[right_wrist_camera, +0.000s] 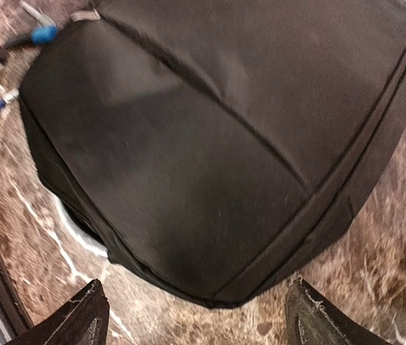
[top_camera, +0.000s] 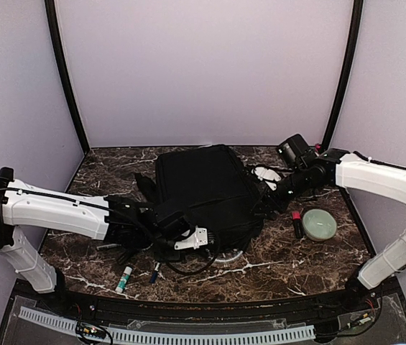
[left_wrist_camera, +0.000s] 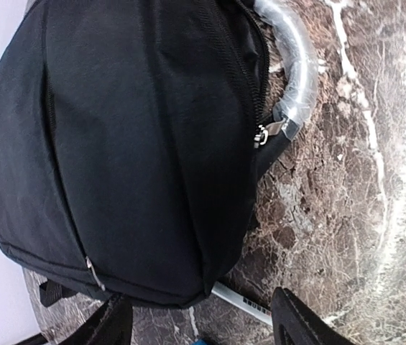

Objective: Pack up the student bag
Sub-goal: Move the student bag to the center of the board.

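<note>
A black backpack (top_camera: 203, 180) lies on the marble table (top_camera: 296, 266). Beside it, left fingers (left_wrist_camera: 300, 327) and right fingers (right_wrist_camera: 80, 323) stand spread apart, apparently gripping nothing.

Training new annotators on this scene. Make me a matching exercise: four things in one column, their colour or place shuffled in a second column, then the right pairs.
Things
1. student bag
2. round dish
3. tube
4. small stick

Descriptions
A. white with a green end, near the front edge, left side
B. black, in the middle of the table
C. red-topped and dark, just left of the dish
D. pale green, right side

Pairs: 1-B, 2-D, 3-A, 4-C
</note>
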